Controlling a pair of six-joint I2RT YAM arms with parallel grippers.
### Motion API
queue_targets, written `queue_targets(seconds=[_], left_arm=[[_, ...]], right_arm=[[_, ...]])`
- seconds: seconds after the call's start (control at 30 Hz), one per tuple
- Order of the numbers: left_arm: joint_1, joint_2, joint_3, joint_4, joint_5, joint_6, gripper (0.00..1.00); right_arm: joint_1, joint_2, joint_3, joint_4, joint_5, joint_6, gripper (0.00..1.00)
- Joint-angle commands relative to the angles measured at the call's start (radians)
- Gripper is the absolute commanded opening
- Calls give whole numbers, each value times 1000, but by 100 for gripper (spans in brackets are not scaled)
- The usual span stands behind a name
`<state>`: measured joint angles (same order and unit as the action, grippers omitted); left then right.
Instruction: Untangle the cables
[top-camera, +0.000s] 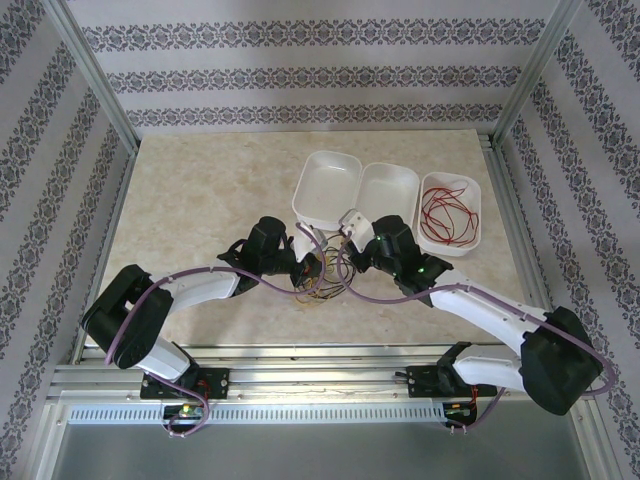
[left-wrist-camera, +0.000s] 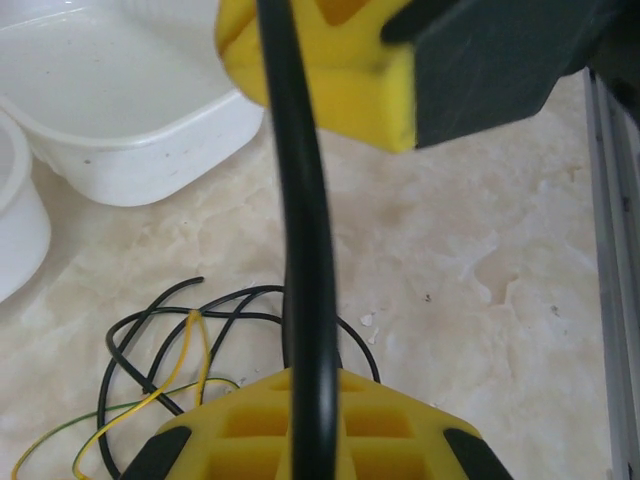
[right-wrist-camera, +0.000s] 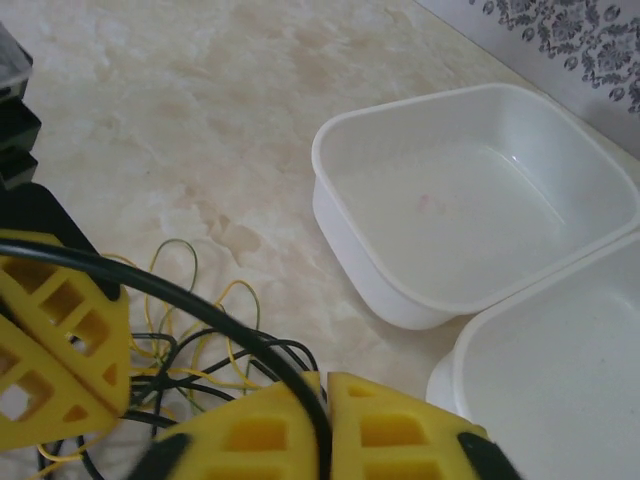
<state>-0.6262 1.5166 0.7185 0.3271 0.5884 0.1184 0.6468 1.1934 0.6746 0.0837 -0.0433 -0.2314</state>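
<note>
Left hand (left-wrist-camera: 316, 395) is clamped tight on the black cable (left-wrist-camera: 305, 240). Right hand (right-wrist-camera: 326, 395) is pinched closed on the same strand, just across from it. The span between them is short, so my read is they're drawing that strand clear. Directly below both hands the tangle (right-wrist-camera: 215, 360) of black and yellow cables lies loose on the counter (left-wrist-camera: 480, 280). White tray (right-wrist-camera: 385, 300) sits just past the fingertips, probably the drop spot. Red cables (top-camera: 448, 212) are sorted, in the tray furthest out on the right hand's side.
</note>
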Motion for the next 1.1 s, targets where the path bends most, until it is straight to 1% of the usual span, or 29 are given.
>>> queue_targets(seconds=[0.0, 0.03, 0.1, 0.13, 0.17, 0.23, 0.3, 0.37, 0.5, 0.6, 0.67, 0.77, 0.87, 1.07], left_arm=[[10, -28, -28, 54, -41, -47, 13], [9, -38, -40, 68, -55, -62, 26], [10, -61, -60, 86, -69, -87, 36], [10, -77, -73, 94, -83, -104, 44], [10, -94, -86, 102, -103, -119, 57], [10, -133, -122, 126, -152, -154, 68], [9, -177, -157, 140, -222, -188, 74], [10, -233, -192, 146, -298, -229, 81], [9, -334, -239, 121, -409, -294, 83], [10, -388, -251, 49, -489, -334, 83], [10, -403, -242, -29, -541, -363, 81], [9, -395, -231, -91, -541, -396, 81], [9, -370, -229, -91, -514, -441, 80], [9, -296, -249, 17, -473, -523, 76]], right_arm=[[12, -38, 26, 16, -3, 27, 0], [12, -46, 28, 11, 0, 36, 0], [12, -61, 37, -5, 8, 54, 0], [11, -69, 44, -14, 15, 66, 0], [12, -76, 55, -28, 28, 79, 0], [13, -86, 74, -55, 45, 97, 0], [13, -87, 94, -79, 71, 121, 0], [12, -87, 115, -98, 95, 144, 0], [13, -91, 149, -115, 121, 189, 0], [13, -116, 168, -114, 126, 231, 0], [12, -138, 185, -118, 127, 257, 0], [12, -162, 223, -154, 130, 296, 0], [11, -181, 270, -204, 110, 315, 0], [23, -203, 334, -253, 127, 345, 0]])
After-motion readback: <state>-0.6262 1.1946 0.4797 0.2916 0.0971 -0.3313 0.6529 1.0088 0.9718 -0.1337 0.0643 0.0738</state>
